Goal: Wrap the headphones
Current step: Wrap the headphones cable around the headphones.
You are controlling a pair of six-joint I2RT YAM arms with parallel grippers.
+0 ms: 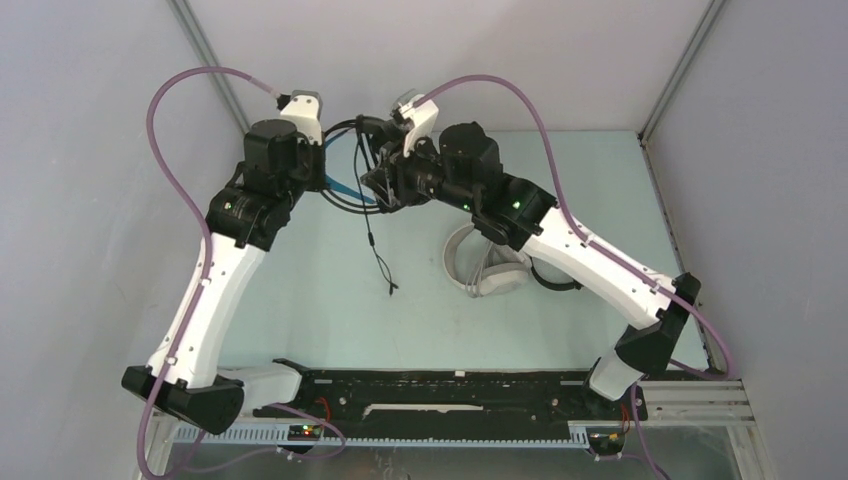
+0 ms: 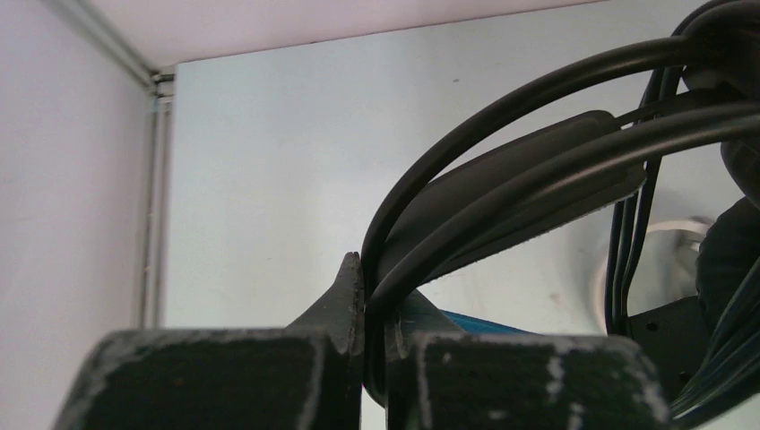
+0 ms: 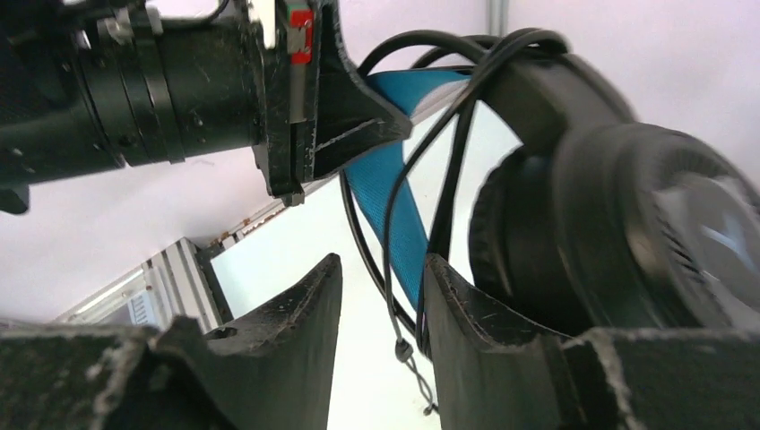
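The wrapping is looking partly done, by my reading: the black headphones with a blue headband [image 1: 345, 185] are hanging in the air at the far centre, several turns of thin cable [image 1: 370, 238] are lying over the band, and a loose tail is dangling toward the table [image 1: 320, 320]; the left gripper [image 2: 366, 296] is clamping narrow on the headband's black rails; the right gripper [image 3: 381, 322] is standing part-way apart with cable running loosely between its fingers, gripping nothing; the white-grey headphones [image 1: 482, 268] are lying to the right, apparently waiting; no container is showing.
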